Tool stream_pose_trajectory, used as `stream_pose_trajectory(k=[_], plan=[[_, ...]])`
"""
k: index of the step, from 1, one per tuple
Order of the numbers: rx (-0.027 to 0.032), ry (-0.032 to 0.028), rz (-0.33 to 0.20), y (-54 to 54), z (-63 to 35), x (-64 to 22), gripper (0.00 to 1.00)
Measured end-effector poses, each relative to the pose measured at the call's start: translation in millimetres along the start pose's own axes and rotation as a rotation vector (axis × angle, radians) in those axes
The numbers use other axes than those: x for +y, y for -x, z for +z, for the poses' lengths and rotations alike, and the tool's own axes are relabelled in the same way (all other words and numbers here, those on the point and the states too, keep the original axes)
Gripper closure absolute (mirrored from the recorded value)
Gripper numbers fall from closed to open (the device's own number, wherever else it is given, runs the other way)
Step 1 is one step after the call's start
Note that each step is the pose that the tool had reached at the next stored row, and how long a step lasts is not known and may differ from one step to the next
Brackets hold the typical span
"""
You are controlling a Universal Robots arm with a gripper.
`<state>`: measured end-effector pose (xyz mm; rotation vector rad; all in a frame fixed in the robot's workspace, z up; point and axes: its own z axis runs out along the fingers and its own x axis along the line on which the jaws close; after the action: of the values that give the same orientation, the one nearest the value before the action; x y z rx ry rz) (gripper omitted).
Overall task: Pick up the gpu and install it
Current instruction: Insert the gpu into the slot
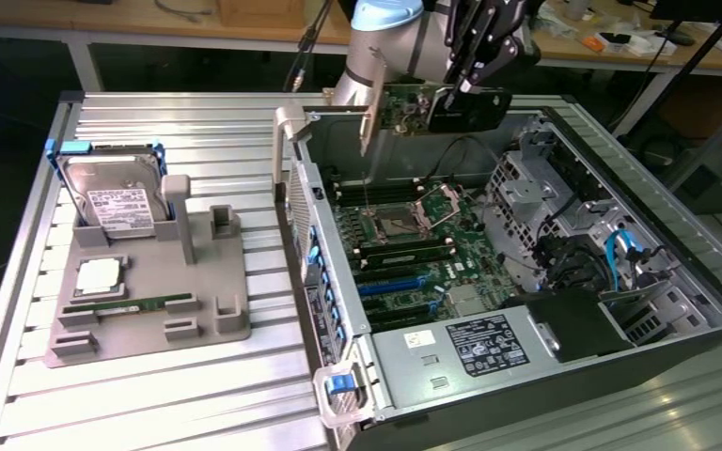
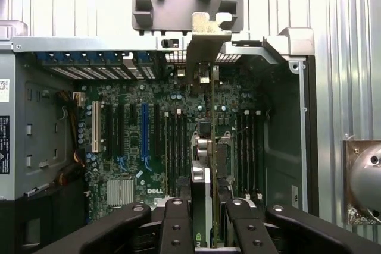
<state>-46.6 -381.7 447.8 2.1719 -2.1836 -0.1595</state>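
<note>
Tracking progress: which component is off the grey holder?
The gpu, held by the gripper above the open case; hard drive, processor and RAM stick sit in the holder.

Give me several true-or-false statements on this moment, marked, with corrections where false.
1. The gripper holds the flat black expansion card with silver end bracket above the open computer case. True.
2. The card is seated in a slot. False: it hangs clear above the motherboard.
3. The silver hard drive with white label stands in the grey holder tray. True.
4. The narrow green RAM stick lies inside the case. False: it lies on the tray, outside the case.
</note>
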Motion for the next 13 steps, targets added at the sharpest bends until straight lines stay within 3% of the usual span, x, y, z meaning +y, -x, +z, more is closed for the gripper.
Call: stream_pose_trajectory(k=[7,13], plan=[[0.0001,0.0001,0.000,-1.1,0.9,-0.1,0.73],[0.0000,0.0000,0.000,-1.7,10.8,-1.2,0.73]])
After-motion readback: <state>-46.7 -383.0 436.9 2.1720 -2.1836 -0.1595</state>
